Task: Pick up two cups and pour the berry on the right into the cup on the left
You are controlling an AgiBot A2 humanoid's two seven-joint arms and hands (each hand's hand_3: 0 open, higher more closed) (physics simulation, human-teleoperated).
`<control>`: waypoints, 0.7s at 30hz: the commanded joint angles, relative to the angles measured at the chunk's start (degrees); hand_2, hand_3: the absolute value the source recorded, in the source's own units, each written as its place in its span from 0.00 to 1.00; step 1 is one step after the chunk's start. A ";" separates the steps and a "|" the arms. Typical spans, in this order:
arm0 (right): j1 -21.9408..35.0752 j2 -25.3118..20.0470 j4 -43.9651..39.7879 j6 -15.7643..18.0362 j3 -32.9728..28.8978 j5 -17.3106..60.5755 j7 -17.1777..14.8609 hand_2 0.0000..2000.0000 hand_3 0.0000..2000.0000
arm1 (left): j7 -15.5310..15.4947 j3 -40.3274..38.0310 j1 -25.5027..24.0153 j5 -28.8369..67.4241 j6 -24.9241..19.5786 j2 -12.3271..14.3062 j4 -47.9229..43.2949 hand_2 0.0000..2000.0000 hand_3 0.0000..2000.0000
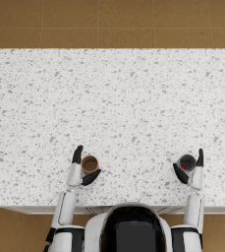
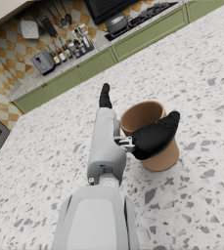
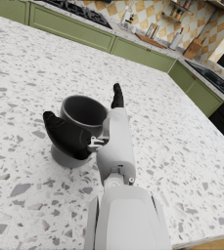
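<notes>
Fingers of the left robot hand (image 1: 80, 170) curved around the brown round plastic cup (image 1: 89, 164), apparently not fully clamped; the right robot hand (image 1: 191, 170) likewise cradled the dark grey round cup (image 1: 186, 162) holding a red berry (image 1: 184, 167). Both cups stood near the speckled white stone table's (image 1: 114, 103) near edge, well apart. Each hold probably needed tightening evenly before lifting upright.

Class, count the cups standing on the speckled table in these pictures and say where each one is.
2. A brown cup stands near the table's front edge beside the left hand. A dark cup stands near the front edge beside the right hand. No other cup shows.
</notes>
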 commanded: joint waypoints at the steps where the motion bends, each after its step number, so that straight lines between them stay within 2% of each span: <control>1: 0.41 0.07 -1.32 -0.03 0.21 0.00 0.00 0.00 0.00 | 0.00 0.81 0.01 0.00 0.00 0.09 0.80 0.00 0.00; 7: 1.23 0.00 -3.87 0.29 0.68 0.02 0.09 0.00 0.00 | -0.01 2.29 0.12 0.01 0.04 0.65 2.89 0.00 0.00; 14: 2.02 0.58 -8.16 4.25 2.38 0.00 1.05 0.00 0.00 | -0.10 3.75 1.03 0.03 0.38 0.87 5.72 0.00 0.00; 19: 2.63 0.39 -10.17 1.31 3.22 0.00 0.32 0.00 0.00 | -0.37 5.04 1.75 0.03 0.17 0.52 8.73 0.00 0.00; 20: 2.32 0.26 -9.06 0.92 2.81 0.00 0.23 0.00 0.00 | -0.42 4.76 1.45 0.03 0.30 0.16 7.67 0.68 0.16; 21: 2.59 0.24 -9.12 0.64 2.57 0.01 0.17 0.68 0.16 | -0.50 4.89 1.49 0.03 -0.40 -0.07 6.78 1.00 0.33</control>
